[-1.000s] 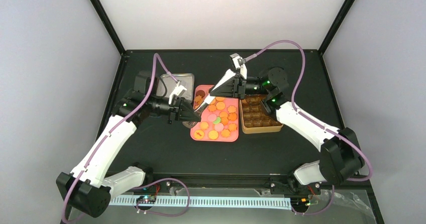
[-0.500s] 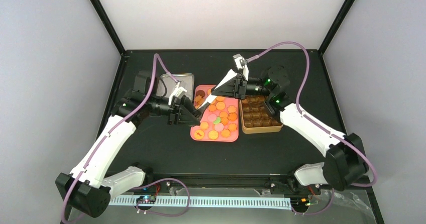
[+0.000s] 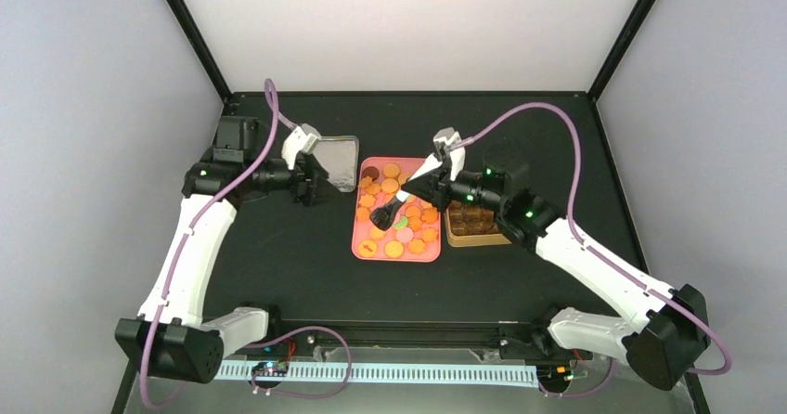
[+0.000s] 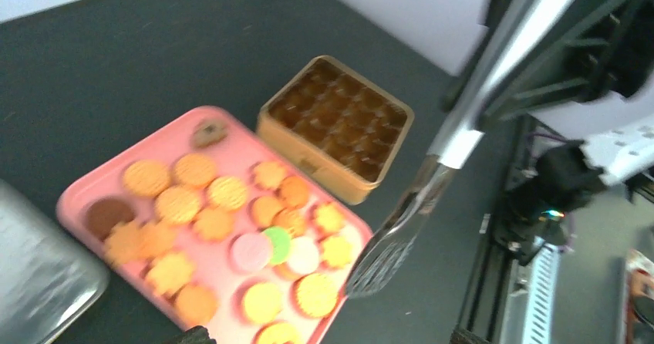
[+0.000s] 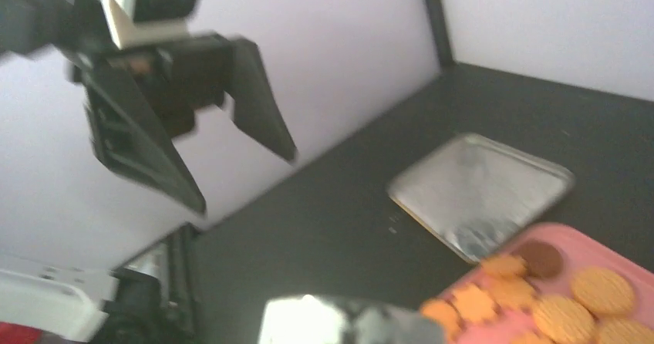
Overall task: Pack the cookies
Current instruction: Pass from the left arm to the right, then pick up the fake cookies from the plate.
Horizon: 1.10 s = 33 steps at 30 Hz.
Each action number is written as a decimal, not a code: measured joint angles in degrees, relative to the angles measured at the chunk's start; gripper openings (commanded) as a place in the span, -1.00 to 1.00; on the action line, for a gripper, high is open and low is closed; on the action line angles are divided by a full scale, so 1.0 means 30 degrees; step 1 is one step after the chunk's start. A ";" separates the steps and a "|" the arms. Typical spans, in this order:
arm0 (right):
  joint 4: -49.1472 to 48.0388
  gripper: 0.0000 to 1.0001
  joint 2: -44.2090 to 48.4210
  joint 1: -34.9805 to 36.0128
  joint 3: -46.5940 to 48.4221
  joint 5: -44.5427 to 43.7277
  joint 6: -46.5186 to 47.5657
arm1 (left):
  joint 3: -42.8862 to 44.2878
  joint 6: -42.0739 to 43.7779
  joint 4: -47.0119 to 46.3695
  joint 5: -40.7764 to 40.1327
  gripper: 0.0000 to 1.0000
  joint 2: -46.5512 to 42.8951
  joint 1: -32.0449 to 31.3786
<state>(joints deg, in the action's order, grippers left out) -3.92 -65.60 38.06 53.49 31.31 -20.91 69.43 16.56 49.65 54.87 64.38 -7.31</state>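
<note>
Cookies lie in one loose layer on the pink tray in the middle of the black table. Most are orange-yellow, some round and some with scalloped edges. One green cookie sits between two pink cookies toward the middle, and a dark brown cookie sits at the corner nearest the lid. The lid, silver and flat, lies on the table just beside the tray's left far corner. The gold tin stands just beside the tray's right edge, its inside divided into rows of brown cups. The right arm partly covers it in the top view. The right gripper hangs over the tray with its jaws narrow, clamped on a metal tool. The tool's slotted head is well above the cookies, not touching them. The left gripper is off the tray, above the lid's left side, jaws spread wide and holding nothing.
</note>
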 measured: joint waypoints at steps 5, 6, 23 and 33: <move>0.1253 -0.63 0.0678 0.1421 -0.1880 -0.4328 0.1807 | 0.0168 0.1647 0.1537 -0.2178 0.71 0.0991 0.2535; 0.1377 -0.63 0.0852 0.1792 -0.2237 -0.5122 0.2040 | 0.0160 0.1967 0.1770 -0.2718 0.72 0.1209 0.2965; -0.0685 -0.65 0.2623 0.9063 -0.7162 -1.8338 0.3009 | -0.2565 0.3803 0.1304 -0.6360 0.72 0.0765 0.4044; -0.2863 -0.64 0.1341 0.9981 -0.7293 -2.2535 0.3672 | -0.3315 0.3847 0.0699 -0.6390 0.72 0.0750 0.4044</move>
<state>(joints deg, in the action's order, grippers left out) -12.51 -61.58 68.01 31.62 -36.29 -9.89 59.48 28.10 51.75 35.70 66.63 4.82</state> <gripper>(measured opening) 0.183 0.860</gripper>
